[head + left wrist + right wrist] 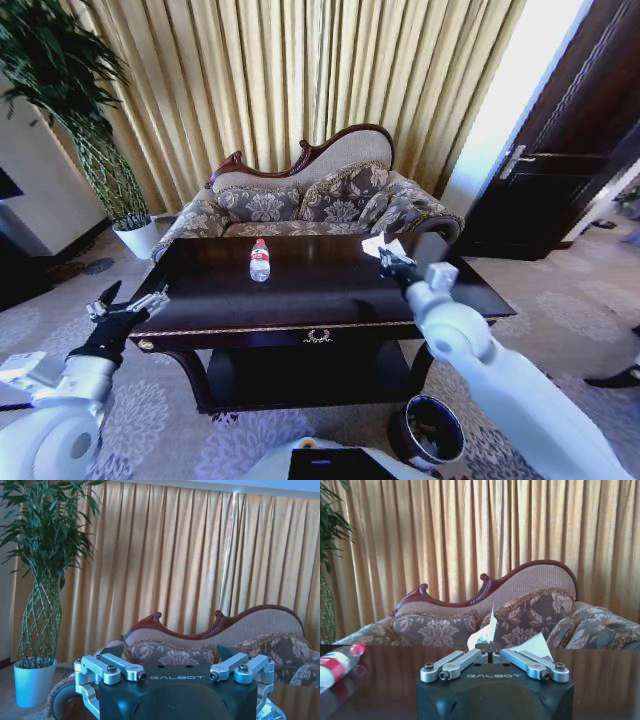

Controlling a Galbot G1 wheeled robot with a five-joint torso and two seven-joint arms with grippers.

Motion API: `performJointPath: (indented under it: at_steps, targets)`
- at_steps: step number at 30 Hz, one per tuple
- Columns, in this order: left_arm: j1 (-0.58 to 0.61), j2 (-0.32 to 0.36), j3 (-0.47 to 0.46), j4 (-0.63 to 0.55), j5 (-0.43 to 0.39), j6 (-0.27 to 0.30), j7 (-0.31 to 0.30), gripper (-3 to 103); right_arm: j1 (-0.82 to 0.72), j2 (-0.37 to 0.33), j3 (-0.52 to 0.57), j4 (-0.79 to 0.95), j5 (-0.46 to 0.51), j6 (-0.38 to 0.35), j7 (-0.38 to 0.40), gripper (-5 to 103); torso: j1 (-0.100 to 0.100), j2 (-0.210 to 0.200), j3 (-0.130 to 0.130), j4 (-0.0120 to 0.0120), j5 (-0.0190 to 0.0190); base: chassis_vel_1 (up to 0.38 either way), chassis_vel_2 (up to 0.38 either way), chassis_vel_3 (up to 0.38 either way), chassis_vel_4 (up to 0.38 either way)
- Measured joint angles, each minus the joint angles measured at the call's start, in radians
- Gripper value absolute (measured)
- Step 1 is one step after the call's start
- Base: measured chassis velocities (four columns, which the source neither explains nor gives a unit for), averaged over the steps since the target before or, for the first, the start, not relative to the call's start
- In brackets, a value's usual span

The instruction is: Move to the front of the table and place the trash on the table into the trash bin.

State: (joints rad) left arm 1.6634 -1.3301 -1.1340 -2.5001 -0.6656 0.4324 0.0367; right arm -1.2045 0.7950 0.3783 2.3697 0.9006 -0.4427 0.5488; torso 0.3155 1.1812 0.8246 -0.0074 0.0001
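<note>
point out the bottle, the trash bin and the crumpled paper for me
bottle (260,261), head view, on its labelled middle, standing on the table.
trash bin (408,440), head view, on its dark outer wall, on the floor.
crumpled paper (538,645), right wrist view, on the white sheet beyond the shut end effector.

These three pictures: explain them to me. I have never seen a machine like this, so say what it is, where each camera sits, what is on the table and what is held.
This is a wheeled robot with two arms, each ending in a gripper. The wide picture comes from its head, looking down at a dark table. The other two come from cameras on its wrists.

On the table stands a small plastic bottle. The right gripper, reaching over the table's far right part, is shut on a piece of white paper. The left gripper is open and holds nothing, near the table's left end. A round dark bin sits on the carpet at the front right. A sofa stands behind.
</note>
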Motion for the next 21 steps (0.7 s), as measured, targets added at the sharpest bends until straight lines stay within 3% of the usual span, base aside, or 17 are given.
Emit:
performJointPath:
  at_steps: [4,21]
  targets:
    - [-0.016,0.012,-0.016,0.000,-0.020,0.004,0.000,100,-0.102,0.009,0.097,0.088,0.000,-0.009,0.004,0,0.000,0.000,0.000,-0.0001,0.0001,0.000,0.000,0.000,0.000]
    - [-0.014,0.003,-0.002,0.000,-0.012,0.006,0.015,100,-0.242,0.054,0.217,0.136,-0.037,-0.023,0.013,0,0.000,0.000,0.000,0.0001,-0.0001,0.015,-0.015,-0.015,0.015]
